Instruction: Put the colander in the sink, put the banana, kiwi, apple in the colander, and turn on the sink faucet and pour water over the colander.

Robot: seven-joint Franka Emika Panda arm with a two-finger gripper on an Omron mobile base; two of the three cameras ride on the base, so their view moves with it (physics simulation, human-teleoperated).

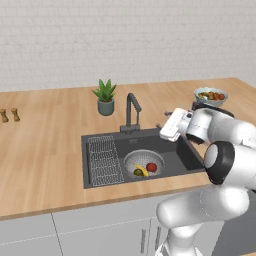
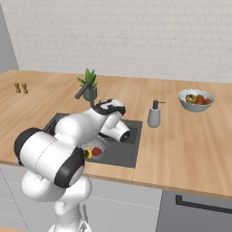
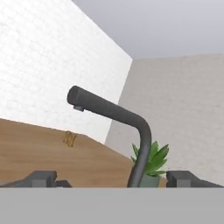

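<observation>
The round, shallow, light grey perforated metal colander [image 1: 144, 164] already sits in the large rectangular dark grey sink [image 1: 187, 156], at about 6 o'clock from the tall dark grey faucet with its squared gooseneck spout [image 1: 132, 111]. Inside the colander lie the small curved yellow banana [image 1: 142, 170], the small round red apple [image 1: 151, 167] and the dark olive-brown oval kiwi [image 1: 137, 172], close together. A flat rectangular wire rack [image 1: 104, 160] lies in the sink at 9 o'clock from the colander.

So the loading steps look finished, and the step in hand is judged to be the faucet. The white arm's two-finger gripper [image 3: 111, 178] is raised beside the sink at roughly 3 o'clock from the faucet. In the hand view the faucet's upright stands between the two dark fingertips [image 3: 41, 178], farther off and not touched. The jaws are spread wide and hold nothing.

The next move probably calls for closing in on the faucet to work whatever turns the water on; the handle itself is too small to make out. The spout's reach over the colander can't be judged from these views, so it may need swinging.

A green potted succulent [image 1: 105, 97] stands on the wooden worktop [image 1: 45, 145] at 10 o'clock from the faucet.
</observation>
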